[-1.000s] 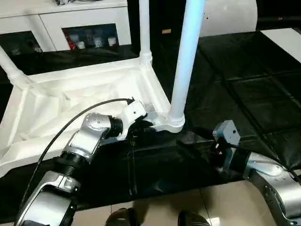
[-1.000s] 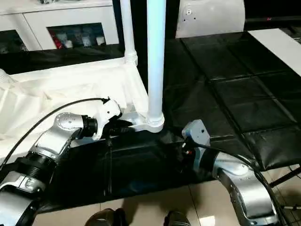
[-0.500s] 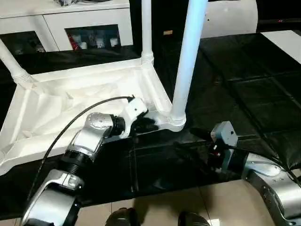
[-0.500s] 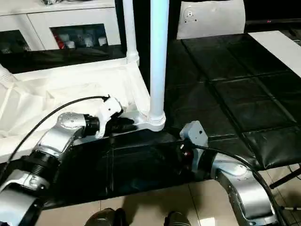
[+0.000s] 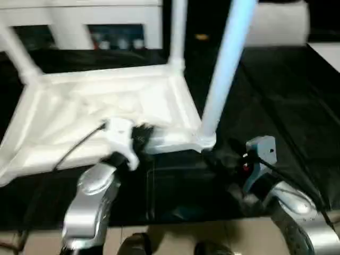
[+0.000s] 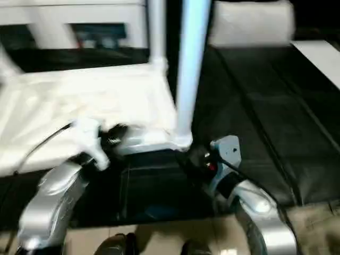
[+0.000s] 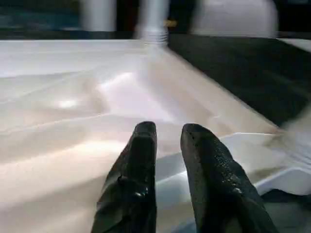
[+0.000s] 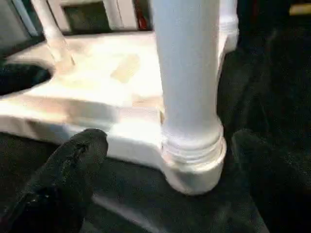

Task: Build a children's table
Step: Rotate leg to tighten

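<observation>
Three long tapered white legs stand upright from the corner sockets of the white plastic children's table, which lies upside down with its ribbed underside facing up on the black-covered worktable. The nearest leg rises from the near corner socket; a second leg stands at the far corner beyond it, and a third leg leans in from the far left corner. The left gripper is at the near rim of the table top, beside the near corner; its two black fingers stand narrowly apart, over the white rim, and a grip on the rim cannot be confirmed. The right gripper is held above the worktable at the base of the nearest leg, jaws spread wide with one finger on either side of the socket, holding nothing. A white cabinet with glass-fronted compartments stands behind the table.
</observation>
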You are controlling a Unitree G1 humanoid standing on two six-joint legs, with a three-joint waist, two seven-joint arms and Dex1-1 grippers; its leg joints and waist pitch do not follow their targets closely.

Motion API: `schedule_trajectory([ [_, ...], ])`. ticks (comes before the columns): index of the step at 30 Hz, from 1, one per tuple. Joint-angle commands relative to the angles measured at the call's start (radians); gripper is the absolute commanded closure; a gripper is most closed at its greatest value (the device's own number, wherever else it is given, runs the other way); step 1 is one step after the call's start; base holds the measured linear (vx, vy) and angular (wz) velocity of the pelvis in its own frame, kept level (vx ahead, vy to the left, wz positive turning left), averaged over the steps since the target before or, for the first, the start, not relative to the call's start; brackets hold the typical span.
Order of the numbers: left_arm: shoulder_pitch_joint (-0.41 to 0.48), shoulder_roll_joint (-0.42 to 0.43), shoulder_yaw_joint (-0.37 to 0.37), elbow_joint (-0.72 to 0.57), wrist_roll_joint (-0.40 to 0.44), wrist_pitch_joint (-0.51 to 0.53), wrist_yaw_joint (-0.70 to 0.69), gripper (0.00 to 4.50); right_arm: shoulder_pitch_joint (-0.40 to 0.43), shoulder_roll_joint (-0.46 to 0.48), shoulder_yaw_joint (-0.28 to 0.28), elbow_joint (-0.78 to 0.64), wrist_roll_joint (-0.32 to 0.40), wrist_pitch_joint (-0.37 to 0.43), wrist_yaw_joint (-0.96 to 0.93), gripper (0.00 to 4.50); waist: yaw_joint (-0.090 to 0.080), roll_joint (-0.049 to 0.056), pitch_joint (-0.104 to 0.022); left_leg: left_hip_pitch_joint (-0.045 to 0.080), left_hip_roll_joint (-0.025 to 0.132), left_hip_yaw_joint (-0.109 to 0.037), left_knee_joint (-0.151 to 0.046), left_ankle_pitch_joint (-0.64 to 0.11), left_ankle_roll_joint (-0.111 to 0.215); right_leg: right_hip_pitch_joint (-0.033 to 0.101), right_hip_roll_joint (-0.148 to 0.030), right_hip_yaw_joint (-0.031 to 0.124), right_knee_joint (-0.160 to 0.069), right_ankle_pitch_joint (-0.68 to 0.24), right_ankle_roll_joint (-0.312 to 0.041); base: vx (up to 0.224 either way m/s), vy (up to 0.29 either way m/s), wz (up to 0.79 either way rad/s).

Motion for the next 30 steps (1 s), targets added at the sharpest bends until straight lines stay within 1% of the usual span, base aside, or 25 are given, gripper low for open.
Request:
schedule_trajectory([
  [1, 0.029, -0.008, -0.022, -0.045, 0.018, 0.054, 0.044, 3.47, 0.011, -0.007, -0.04, -0.034, 0.029, 0.052, -0.028, 0.0, -0.005, -0.043, -0.022, 0.12, -0.031, 0.049, 0.109, -0.407, 0.008, -0.106, -0.138, 0.061, -0.264, -0.915, -0.048, 0.033, -0.199, 0.09],
  [2, 0.046, -0.008, -0.028, -0.065, 0.038, 0.06, 0.048, 3.47, 0.025, -0.019, -0.036, -0.046, 0.037, 0.081, -0.024, 0.0, 0.005, -0.041, -0.022, 0.01, -0.021, 0.01, 0.086, -0.093, 0.037, 0.012, -0.168, 0.126, -0.217, -0.981, 0.002, 0.07, -0.244, 0.14],
  [3, 0.051, -0.005, -0.03, -0.068, 0.041, 0.052, 0.044, 3.47, 0.032, -0.028, -0.031, -0.048, 0.037, 0.083, -0.014, 0.0, 0.028, -0.038, -0.042, 0.014, 0.02, 0.013, 0.002, -0.091, 0.024, 0.037, -0.139, 0.113, -0.178, -0.853, 0.052, 0.066, -0.107, -0.06],
  [4, 0.056, 0.0, -0.034, -0.07, 0.051, 0.046, 0.044, 3.47, 0.039, -0.036, -0.027, -0.05, 0.037, 0.075, -0.001, 0.0, 0.02, -0.049, -0.064, 0.039, 0.03, 0.023, -0.035, -0.105, 0.045, 0.022, -0.063, 0.083, -0.137, -0.545, 0.031, 0.023, -0.097, 0.18],
  [5, 0.056, 0.0, -0.034, -0.07, 0.051, 0.046, 0.044, 3.47, 0.039, -0.036, -0.027, -0.05, 0.037, 0.075, -0.001, 0.0, 0.019, -0.034, -0.08, 0.049, 0.048, 0.021, -0.047, -0.087, 0.059, 0.028, -0.062, 0.08, -0.12, -0.384, 0.002, -0.026, -0.075, 0.17],
  [6, 0.068, 0.007, -0.04, -0.073, 0.056, 0.038, 0.039, 3.47, 0.051, -0.044, -0.016, -0.054, 0.021, 0.045, 0.011, 0.0, 0.01, -0.016, -0.073, 0.043, 0.063, 0.024, -0.056, -0.081, 0.092, 0.024, -0.064, 0.075, -0.115, -0.2, -0.069, -0.026, -0.075, 0.17],
  [7, 0.073, 0.01, -0.044, -0.077, 0.059, 0.039, 0.038, 3.47, 0.054, -0.043, -0.013, -0.055, 0.014, 0.038, 0.008, 0.0, -0.001, -0.014, -0.066, 0.032, 0.073, 0.021, -0.065, -0.15, 0.102, 0.033, -0.072, 0.07, -0.12, -0.196, -0.116, 0.0, 0.0, 0.0],
  [8, 0.076, 0.011, -0.048, -0.084, 0.058, 0.044, 0.043, 3.47, 0.055, -0.041, -0.012, -0.058, 0.011, 0.039, 0.005, 0.0, -0.003, -0.013, -0.063, 0.033, 0.076, 0.02, -0.072, -0.191, 0.098, 0.035, -0.075, 0.067, -0.123, -0.228, -0.129, 0.0, 0.0, 0.0],
  [10, 0.072, 0.017, -0.054, -0.089, 0.046, 0.058, 0.039, 3.47, 0.055, -0.041, -0.008, -0.059, 0.005, 0.045, 0.0, 0.0, -0.008, -0.018, -0.053, 0.045, 0.072, 0.026, -0.073, -0.295, 0.07, 0.028, -0.081, 0.07, -0.143, -0.396, -0.123, 0.0, 0.0, 0.0],
  [12, 0.065, 0.036, -0.067, -0.092, 0.025, 0.065, 0.02, 3.47, 0.052, -0.043, -0.004, -0.059, 0.005, 0.052, -0.01, 0.0, -0.008, -0.017, -0.052, 0.044, 0.072, 0.025, -0.075, -0.303, 0.055, 0.026, -0.081, 0.071, -0.147, -0.44, -0.107, 0.0, 0.0, 0.0],
  [13, 0.064, 0.04, -0.072, -0.096, 0.019, 0.071, 0.013, 3.47, 0.051, -0.046, -0.004, -0.062, 0.007, 0.059, -0.016, 0.0, -0.009, -0.016, -0.053, 0.045, 0.074, 0.023, -0.076, -0.305, 0.049, 0.025, -0.08, 0.072, -0.147, -0.433, -0.101, 0.0, 0.0, 0.0],
  [14, 0.05, 0.053, -0.078, -0.097, -0.02, 0.065, -0.039, 3.28, 0.045, -0.056, -0.002, -0.057, 0.001, 0.055, -0.014, 0.0, -0.011, -0.028, -0.054, 0.045, 0.075, 0.024, -0.078, -0.302, 0.049, 0.025, -0.08, 0.072, -0.147, -0.423, -0.099, 0.0, 0.0, 0.0],
  [15, 0.03, 0.069, -0.085, -0.087, -0.042, 0.064, -0.083, 3.28, 0.039, -0.062, -0.003, -0.051, -0.002, 0.051, -0.012, 0.0, -0.008, -0.019, -0.056, 0.045, 0.077, 0.023, -0.079, -0.289, 0.046, 0.026, -0.081, 0.073, -0.141, -0.392, -0.105, 0.0, 0.0, 0.0],
  [16, 0.008, 0.086, -0.092, -0.072, -0.06, 0.062, -0.125, 3.28, 0.033, -0.068, -0.005, -0.043, -0.004, 0.045, -0.008, 0.0, -0.008, -0.023, -0.057, 0.045, 0.078, 0.023, -0.08, -0.271, 0.049, 0.027, -0.081, 0.074, -0.138, -0.347, -0.112, 0.0, 0.0, 0.0],
  [17, -0.025, 0.116, -0.106, -0.04, -0.071, 0.06, -0.178, 3.18, 0.027, -0.076, -0.006, -0.032, -0.007, 0.034, 0.0, 0.0, -0.006, -0.019, -0.06, 0.047, 0.079, 0.024, -0.08, -0.261, 0.05, 0.027, -0.081, 0.075, -0.137, -0.324, -0.116, 0.0, 0.0, 0.0],
  [18, -0.081, 0.158, -0.125, 0.022, -0.077, 0.053, -0.249, 3.09, 0.018, -0.092, -0.004, -0.017, -0.014, 0.019, 0.019, 0.0, -0.004, -0.017, -0.061, 0.055, 0.077, 0.026, -0.079, -0.261, 0.051, 0.021, -0.078, 0.076, -0.134, -0.288, -0.125, 0.0, 0.0, 0.0],
  [19, -0.095, 0.166, -0.129, 0.038, -0.078, 0.05, -0.265, 3.09, 0.016, -0.097, -0.003, -0.014, -0.017, 0.015, 0.024, 0.0, -0.006, -0.018, -0.06, 0.049, 0.074, 0.028, -0.081, -0.254, 0.054, 0.026, -0.078, 0.075, -0.131, -0.267, -0.13, 0.0, 0.0, 0.0],
  [20, -0.125, 0.185, -0.136, 0.074, -0.08, 0.042, -0.298, 2.91, 0.011, -0.108, 0.0, -0.007, -0.023, 0.007, 0.035, 0.0, -0.005, -0.013, -0.061, 0.049, 0.077, 0.027, -0.082, -0.253, 0.051, 0.029, -0.082, 0.075, -0.128, -0.259, -0.135, 0.0, 0.0, 0.0],
  [21, -0.185, 0.219, -0.154, 0.151, -0.072, 0.01, -0.359, 2.91, 0.003, -0.13, 0.008, 0.005, -0.033, -0.009, 0.058, 0.0, -0.007, -0.014, -0.064, 0.047, 0.076, 0.029, -0.081, -0.245, 0.051, 0.032, -0.082, 0.074, -0.129, -0.244, -0.142, 0.0, 0.0, 0.0],
  [22, -0.216, 0.237, -0.167, 0.192, -0.071, 0.006, -0.397, 2.79, 0.001, -0.137, 0.006, 0.01, -0.031, -0.012, 0.065, 0.0, -0.004, -0.006, -0.069, 0.05, 0.076, 0.029, -0.079, -0.232, 0.052, 0.034, -0.085, 0.076, -0.124, -0.216, -0.151, 0.0, 0.0, 0.0],
  [24, -0.285, 0.267, -0.196, 0.284, -0.069, -0.014, -0.479, 2.68, -0.004, -0.152, 0.005, 0.02, -0.026, -0.019, 0.083, 0.0, -0.006, -0.008, -0.075, 0.049, 0.076, 0.032, -0.076, -0.197, 0.06, 0.038, -0.087, 0.076, -0.118, -0.15, -0.174, 0.0, 0.0, 0.0],
  [25, -0.337, 0.276, -0.218, 0.362, -0.056, -0.034, -0.525, 2.57, -0.006, -0.165, 0.01, 0.026, -0.028, -0.025, 0.097, 0.0, -0.005, -0.003, -0.078, 0.048, 0.073, 0.034, -0.073, -0.176, 0.073, 0.041, -0.089, 0.076, -0.117, -0.13, -0.182, 0.0, 0.0, 0.0],
  [27, -0.396, 0.287, -0.244, 0.453, -0.04, -0.066, -0.575, 2.39, -0.007, -0.181, 0.019, 0.031, -0.028, -0.031, 0.115, 0.0, -0.003, -0.006, -0.082, 0.05, 0.073, 0.038, -0.07, -0.167, 0.081, 0.044, -0.09, 0.076, -0.115, -0.111, -0.194, 0.0, 0.0, 0.0],
  [29, -0.43, 0.289, -0.252, 0.507, -0.04, -0.068, -0.598, 2.31, -0.005, -0.19, 0.024, 0.029, -0.024, -0.033, 0.13, 0.0, -0.002, -0.008, -0.081, 0.049, 0.075, 0.041, -0.071, -0.163, 0.092, 0.043, -0.092, 0.075, -0.116, -0.113, -0.208, 0.0, 0.0, 0.0],
  [30, -0.489, 0.3, -0.272, 0.601, -0.035, -0.082, -0.641, 2.08, -0.003, -0.201, 0.025, 0.029, -0.022, -0.038, 0.139, 0.0, -0.003, -0.004, -0.084, 0.048, 0.078, 0.04, -0.071, -0.16, 0.093, 0.047, -0.095, 0.074, -0.113, -0.106, -0.222, 0.0, 0.0, 0.0],
])
